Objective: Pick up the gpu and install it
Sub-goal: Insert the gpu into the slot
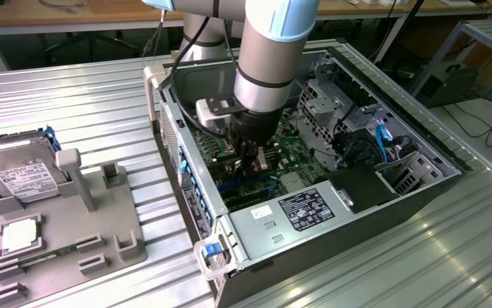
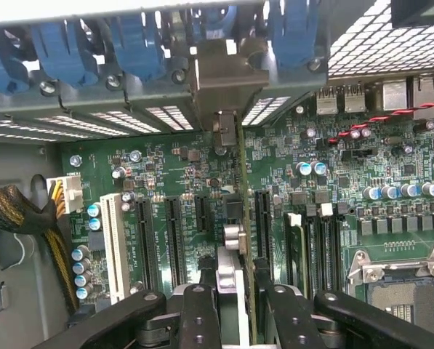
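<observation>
The gpu (image 2: 240, 218) shows edge-on in the wrist view as a thin dark card standing upright over the green motherboard (image 2: 333, 211). Its silvery end bracket (image 2: 227, 73) lies against the case's rear slot openings, under the blue clips (image 2: 71, 43). My gripper (image 2: 237, 309) is shut on the card, one black finger (image 2: 201, 313) on each side of it. In the exterior view the gripper (image 1: 250, 165) reaches down inside the open computer case (image 1: 228, 256), with the gpu (image 1: 266, 159) between its fingers just above the board. Whether the card sits in a slot I cannot tell.
Black expansion slots (image 2: 174, 240) and a white slot (image 2: 116, 247) flank the card, with the CPU socket (image 2: 398, 291) nearby. Inside the case are a power supply (image 1: 302, 212) and blue cables (image 1: 383, 138). On the exterior view's left, a grey fixture (image 1: 66, 256) holds a hard drive (image 1: 23, 173) and a silver chip (image 1: 19, 234).
</observation>
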{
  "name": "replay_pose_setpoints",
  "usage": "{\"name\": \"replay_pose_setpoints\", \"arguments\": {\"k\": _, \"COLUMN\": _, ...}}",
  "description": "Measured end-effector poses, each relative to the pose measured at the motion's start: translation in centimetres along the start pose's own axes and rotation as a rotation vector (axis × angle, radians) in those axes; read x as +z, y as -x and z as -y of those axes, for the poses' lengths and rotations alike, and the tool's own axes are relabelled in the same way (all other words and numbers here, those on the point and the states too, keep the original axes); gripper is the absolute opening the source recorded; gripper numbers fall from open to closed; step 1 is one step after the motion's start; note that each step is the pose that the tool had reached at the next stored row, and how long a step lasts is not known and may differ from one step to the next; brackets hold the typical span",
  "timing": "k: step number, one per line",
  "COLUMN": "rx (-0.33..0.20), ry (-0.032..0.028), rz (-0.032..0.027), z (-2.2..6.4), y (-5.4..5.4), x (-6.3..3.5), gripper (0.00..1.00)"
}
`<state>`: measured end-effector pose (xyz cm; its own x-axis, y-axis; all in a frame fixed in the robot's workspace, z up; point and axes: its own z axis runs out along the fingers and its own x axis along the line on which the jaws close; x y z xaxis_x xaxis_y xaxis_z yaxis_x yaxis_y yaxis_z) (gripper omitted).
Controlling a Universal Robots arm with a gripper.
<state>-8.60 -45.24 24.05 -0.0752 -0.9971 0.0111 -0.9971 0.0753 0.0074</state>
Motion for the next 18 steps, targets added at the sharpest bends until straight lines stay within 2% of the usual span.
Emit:
{"name": "replay_pose_setpoints", "arguments": {"k": 11, "rx": 0.000, "ry": 0.0016, "rz": 0.0000, "z": -0.01, "y": 0.00, "x": 0.41, "gripper": 0.30}}
{"name": "replay_pose_setpoints", "arguments": {"k": 14, "rx": 0.000, "ry": 0.0014, "rz": 0.0004, "z": -0.01, "y": 0.00, "x": -0.02, "gripper": 0.30}}
{"name": "replay_pose_setpoints", "arguments": {"k": 18, "rx": 0.000, "ry": 0.0015, "rz": 0.0001, "z": -0.01, "y": 0.00, "x": -0.04, "gripper": 0.30}}
